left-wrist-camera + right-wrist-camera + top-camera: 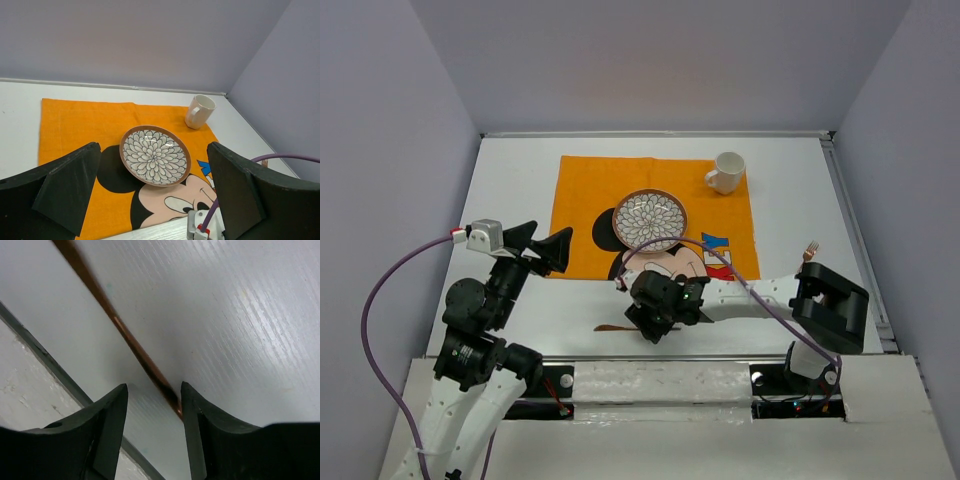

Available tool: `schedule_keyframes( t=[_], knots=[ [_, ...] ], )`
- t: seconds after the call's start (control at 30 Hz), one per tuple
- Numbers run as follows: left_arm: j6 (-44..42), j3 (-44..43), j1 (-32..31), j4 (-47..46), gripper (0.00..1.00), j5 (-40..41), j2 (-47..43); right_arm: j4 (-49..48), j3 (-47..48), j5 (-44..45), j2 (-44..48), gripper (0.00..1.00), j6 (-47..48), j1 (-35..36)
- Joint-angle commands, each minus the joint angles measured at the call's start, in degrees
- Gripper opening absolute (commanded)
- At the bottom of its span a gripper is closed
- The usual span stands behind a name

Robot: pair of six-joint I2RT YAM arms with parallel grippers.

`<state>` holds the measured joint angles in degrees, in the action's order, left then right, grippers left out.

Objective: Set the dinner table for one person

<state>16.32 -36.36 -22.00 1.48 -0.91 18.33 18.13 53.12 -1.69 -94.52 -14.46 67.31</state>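
low in the middle of the overhead view, the right arm's fingers (pixel 112 430) are straddling a thin copper-coloured utensil handle (pixel 125 335) that is lying flat on the white worktop (pixel 240 315), just below the orange cloth (pixel 585 190) spread across the worktop's upper middle. they are standing half-narrowed, with a gap showing on the picture's left side, so nothing is being gripped yet. the handle is looking stiff, light and glossy, so probably slippery. the worktop is looking hard and smooth, so the handle may be skating under a push. a pinch across its narrow width, low against the surface, is seeming the best hold. the left arm's fingers (pixel 70 195) are hanging spread wide and empty, facing the patterned plate (pixel 156 156) and white mug (pixel 199 111).
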Motion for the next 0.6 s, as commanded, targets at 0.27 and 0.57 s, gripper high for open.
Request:
schedule_keyframes(
  t=[0.27, 0.57],
  knots=[
    [-1.1, -0.8, 0.6, -3.4, 0.99, -1.6, 0.7, 0.6, 5.1, -0.1, -4.8, 0.22, 3.2, 2.3],
    [-0.8, -0.7, 0.7, -3.6, 0.99, -1.8, 0.7, -1.7, 4.9, -1.7, 1.7, 0.0, 5.8, 3.4]
  ],
)
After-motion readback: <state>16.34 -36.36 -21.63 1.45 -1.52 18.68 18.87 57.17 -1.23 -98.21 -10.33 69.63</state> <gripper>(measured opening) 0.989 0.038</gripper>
